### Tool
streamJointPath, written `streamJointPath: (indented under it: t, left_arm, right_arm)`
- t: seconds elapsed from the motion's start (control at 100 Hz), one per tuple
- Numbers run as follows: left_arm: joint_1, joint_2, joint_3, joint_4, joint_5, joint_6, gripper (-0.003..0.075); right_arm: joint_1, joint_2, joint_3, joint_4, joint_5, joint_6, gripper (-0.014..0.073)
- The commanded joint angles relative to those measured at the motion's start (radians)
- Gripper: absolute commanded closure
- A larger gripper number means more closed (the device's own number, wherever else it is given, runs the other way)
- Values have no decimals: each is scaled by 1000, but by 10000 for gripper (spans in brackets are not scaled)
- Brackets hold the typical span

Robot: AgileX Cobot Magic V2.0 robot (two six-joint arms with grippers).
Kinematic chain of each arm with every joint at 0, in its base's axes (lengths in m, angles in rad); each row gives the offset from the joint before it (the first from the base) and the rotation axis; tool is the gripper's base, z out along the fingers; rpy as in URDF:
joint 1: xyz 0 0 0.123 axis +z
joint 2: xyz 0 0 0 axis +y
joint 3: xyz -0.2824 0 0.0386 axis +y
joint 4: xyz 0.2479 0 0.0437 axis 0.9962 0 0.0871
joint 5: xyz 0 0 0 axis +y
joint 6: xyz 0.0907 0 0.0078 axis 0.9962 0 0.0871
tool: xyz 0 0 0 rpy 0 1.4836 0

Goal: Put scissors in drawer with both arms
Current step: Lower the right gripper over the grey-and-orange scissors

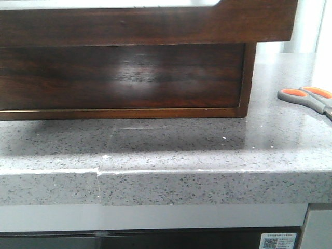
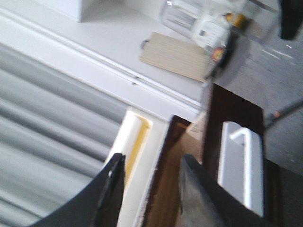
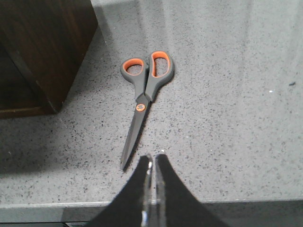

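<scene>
The scissors (image 3: 144, 90), grey handles with orange-lined loops, lie flat on the grey speckled counter, loops away from my right gripper. They also show at the right edge of the front view (image 1: 307, 97). My right gripper (image 3: 152, 160) is shut and empty, just beside the blade tip, above the counter's front edge. The dark brown drawer (image 1: 155, 26) overhangs the wooden box (image 1: 119, 78) below it. My left gripper (image 2: 151, 165) is open, its fingers (image 2: 113, 189) either side of a brown wooden edge (image 2: 165, 189); the view is blurred and contact cannot be told. Neither arm shows in the front view.
The wooden box's corner (image 3: 42, 47) stands close to the left of the scissors. The counter (image 1: 218, 155) has a seam (image 1: 99, 175) at its front edge. In the left wrist view a pale wooden board (image 2: 177, 56) and clear packaging (image 2: 208, 23) lie on a white surface.
</scene>
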Motion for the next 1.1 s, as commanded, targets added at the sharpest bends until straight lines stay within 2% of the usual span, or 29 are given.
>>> streamJointPath:
  t: [0.0, 0.09, 0.26, 0.34, 0.54, 1.09]
  left_arm:
    - [-6, -48, -36, -74, 8, -5, 459]
    - [-6, -96, -36, -109, 43, -5, 459]
    - [-6, -161, -36, -165, 93, -7, 459]
    - [-6, -167, -36, -196, 121, -7, 459]
    - [-6, -167, -36, -237, 139, -7, 459]
    - [-6, -167, -36, -260, 140, -9, 459]
  right_arm:
    - [-2, 37, -39, -5, -67, -34, 629]
    - [-2, 79, -55, -5, -67, -34, 566]
    - [-2, 196, -109, -5, -70, -34, 277]
    - [-2, 265, -154, -5, -68, -34, 202]
    - [-2, 476, -297, -6, 13, -34, 193]
    - [-2, 1105, -787, -3, 427, -34, 193]
